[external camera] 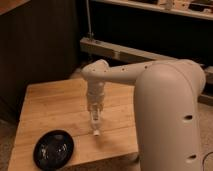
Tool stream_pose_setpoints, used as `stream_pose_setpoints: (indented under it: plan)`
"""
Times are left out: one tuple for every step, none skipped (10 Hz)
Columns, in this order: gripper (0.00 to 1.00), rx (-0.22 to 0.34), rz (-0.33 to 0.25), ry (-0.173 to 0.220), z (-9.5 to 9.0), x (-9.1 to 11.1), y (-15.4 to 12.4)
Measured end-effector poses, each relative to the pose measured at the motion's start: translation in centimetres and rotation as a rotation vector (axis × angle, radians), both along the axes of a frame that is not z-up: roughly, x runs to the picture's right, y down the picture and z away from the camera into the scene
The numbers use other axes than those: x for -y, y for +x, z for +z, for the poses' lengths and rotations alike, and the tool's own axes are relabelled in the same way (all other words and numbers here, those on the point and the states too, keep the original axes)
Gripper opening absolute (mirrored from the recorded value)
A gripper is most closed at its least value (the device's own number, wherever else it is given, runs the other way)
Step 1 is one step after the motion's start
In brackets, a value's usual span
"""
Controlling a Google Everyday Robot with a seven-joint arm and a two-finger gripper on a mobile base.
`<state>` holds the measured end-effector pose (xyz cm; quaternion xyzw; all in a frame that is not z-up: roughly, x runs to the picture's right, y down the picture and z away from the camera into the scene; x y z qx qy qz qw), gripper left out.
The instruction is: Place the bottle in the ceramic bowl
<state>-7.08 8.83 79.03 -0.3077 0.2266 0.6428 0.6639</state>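
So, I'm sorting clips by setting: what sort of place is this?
Probably an indoor lab or workshop-like room: a plain wooden table, a metal rail along a dark wall behind, and the robot's shut gripper above the table, near the ceramic bowl.
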Motion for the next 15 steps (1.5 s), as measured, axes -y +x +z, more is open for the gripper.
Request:
stream_pose_setpoints:
  plan:
    - [0.00, 0.012, 0.001, 0.013, -1.7, 1.5, -1.6]
    - [0.00, 0.034, -0.003, 0.030, -3.1, 2.3, -3.6]
    - [0.00, 0.086, -0.011, 0.054, -4.8, 2.6, -6.9]
    - [0.00, 0.135, -0.015, 0.073, -6.3, 2.4, -9.0]
    - [0.00, 0.182, -0.020, 0.090, -7.3, 2.2, -10.3]
    - [0.00, 0.264, -0.047, 0.112, -8.7, 1.4, -12.4]
    - [0.00, 0.308, -0.073, 0.126, -9.3, 0.7, -13.6]
    - [0.00, 0.324, -0.081, 0.130, -9.6, 0.5, -14.1]
    - [0.00, 0.319, -0.081, 0.134, -9.4, 0.6, -13.7]
    - [0.00, 0.322, -0.083, 0.133, -9.5, 0.6, -13.9]
    - [0.00, 0.322, -0.083, 0.133, -9.5, 0.5, -14.0]
    - [0.00, 0.321, -0.082, 0.133, -9.5, 0.5, -13.9]
    - [0.00, 0.321, -0.082, 0.132, -9.5, 0.5, -13.9]
    - [0.00, 0.326, -0.079, 0.134, -9.5, 0.5, -14.0]
    - [0.00, 0.340, -0.080, 0.146, -9.5, 0.4, -14.2]
